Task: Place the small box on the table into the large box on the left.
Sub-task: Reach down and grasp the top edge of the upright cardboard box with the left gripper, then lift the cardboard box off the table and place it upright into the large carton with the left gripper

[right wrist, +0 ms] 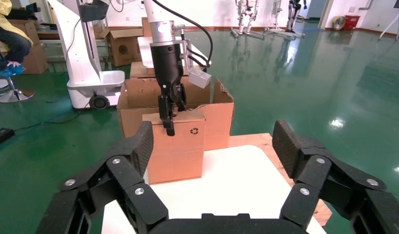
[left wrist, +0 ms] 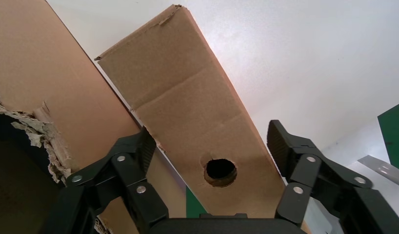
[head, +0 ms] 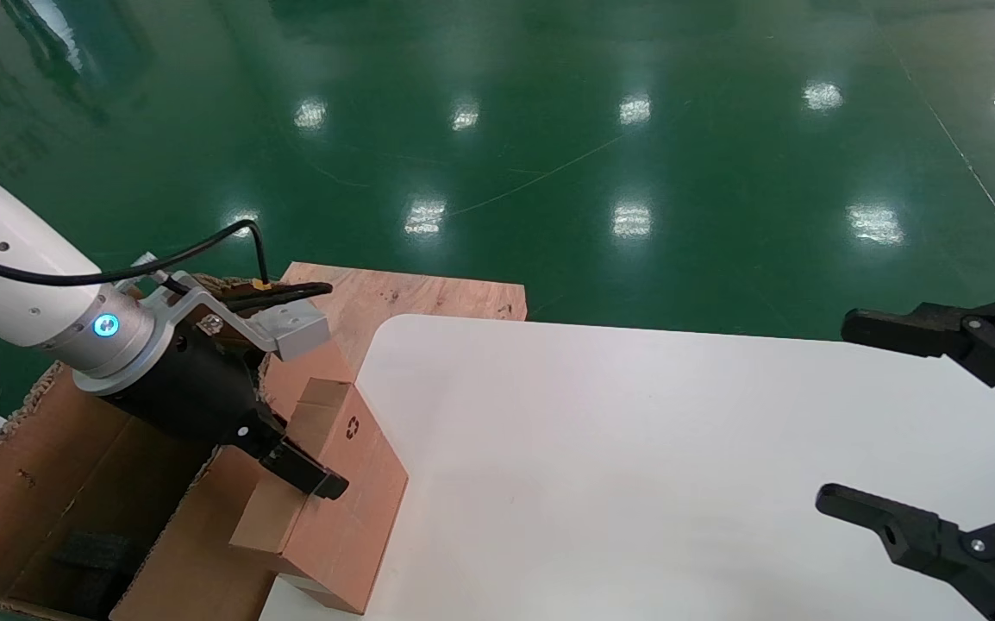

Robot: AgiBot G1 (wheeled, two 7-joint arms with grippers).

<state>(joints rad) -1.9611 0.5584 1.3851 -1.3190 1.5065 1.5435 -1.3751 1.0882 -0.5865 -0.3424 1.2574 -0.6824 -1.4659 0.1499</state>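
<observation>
The small box (head: 351, 483), a brown carton with a recycling symbol, stands at the left edge of the white table (head: 635, 448), against the large box (head: 32, 483). My left gripper (head: 295, 487) is over its top. In the left wrist view its open jaws (left wrist: 209, 141) straddle the small box (left wrist: 188, 112) near the round hole; one pad touches an edge and the other stands a little off. The right wrist view shows the small box (right wrist: 180, 151) resting on the table with the left gripper (right wrist: 168, 117) on it. My right gripper (head: 842, 412) is open and empty at the table's right.
The large box has ragged flap edges and a black foam block (head: 88, 552) inside. A reddish plywood board (head: 411, 297) lies behind the table's left corner. Green floor lies beyond. More cartons and a robot base (right wrist: 90, 73) stand far behind.
</observation>
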